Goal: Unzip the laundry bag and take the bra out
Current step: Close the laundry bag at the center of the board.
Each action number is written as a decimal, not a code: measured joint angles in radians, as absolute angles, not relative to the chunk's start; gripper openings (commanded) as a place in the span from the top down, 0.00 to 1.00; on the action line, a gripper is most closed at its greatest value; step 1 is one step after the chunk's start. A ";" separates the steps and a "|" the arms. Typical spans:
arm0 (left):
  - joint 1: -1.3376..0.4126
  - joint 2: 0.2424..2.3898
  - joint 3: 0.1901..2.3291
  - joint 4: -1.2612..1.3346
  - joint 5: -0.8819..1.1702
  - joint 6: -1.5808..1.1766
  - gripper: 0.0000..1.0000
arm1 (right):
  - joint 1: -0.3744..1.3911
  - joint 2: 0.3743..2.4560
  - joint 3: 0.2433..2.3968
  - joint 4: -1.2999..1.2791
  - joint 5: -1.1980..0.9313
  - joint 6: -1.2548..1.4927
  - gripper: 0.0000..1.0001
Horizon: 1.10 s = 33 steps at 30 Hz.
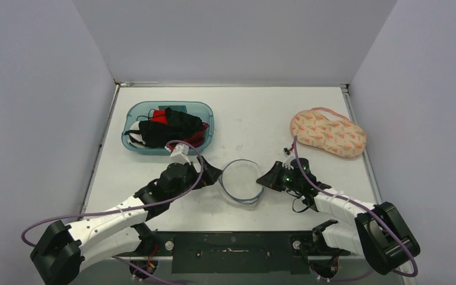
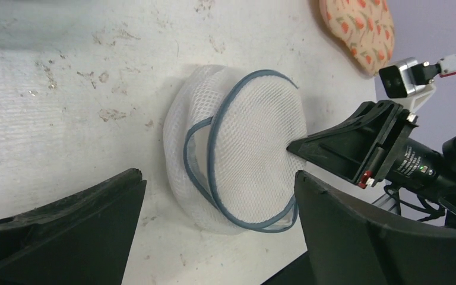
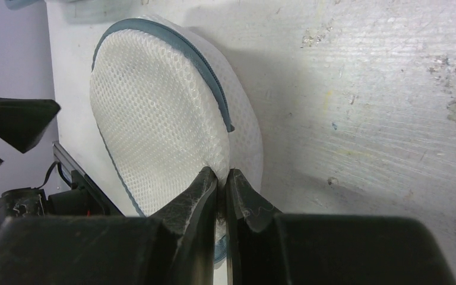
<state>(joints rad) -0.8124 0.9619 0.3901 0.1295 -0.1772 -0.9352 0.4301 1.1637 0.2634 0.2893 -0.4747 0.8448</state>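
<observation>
Right hand (image 3: pixel 221 181): clamped on laundry bag (image 1: pixel 241 181) rim, anchoring it.
Left hand (image 2: pixel 218 178): spread open, just beside bag.
Bra (image 1: pixel 328 132): out, far right tabletop (image 1: pixel 249 113).

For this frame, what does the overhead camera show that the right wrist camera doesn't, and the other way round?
Overhead only: the floral bra lying at the far right of the table, outside the bag, and the dark clothes in the basket at the far left. Right wrist only: a close look at the right gripper, pinched shut on the bag's mesh edge. Both: the white mesh laundry bag between the arms, with the left gripper at its other side.
</observation>
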 measured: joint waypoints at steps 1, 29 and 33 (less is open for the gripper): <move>-0.814 0.936 0.398 0.105 -0.185 -0.931 0.04 | 0.438 1.159 0.267 0.281 -0.468 0.841 0.95; -0.852 1.280 0.449 0.264 -0.153 -0.853 0.74 | 0.619 1.154 0.360 0.165 -0.261 0.774 0.59; -0.848 1.318 0.442 0.280 -0.158 -0.853 0.75 | 0.624 1.139 0.371 0.123 -0.251 0.768 0.36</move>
<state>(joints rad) -0.8482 1.3178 0.4419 0.2798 -0.1577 -0.8532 0.6235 1.1389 0.3714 0.1234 -0.2508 0.7677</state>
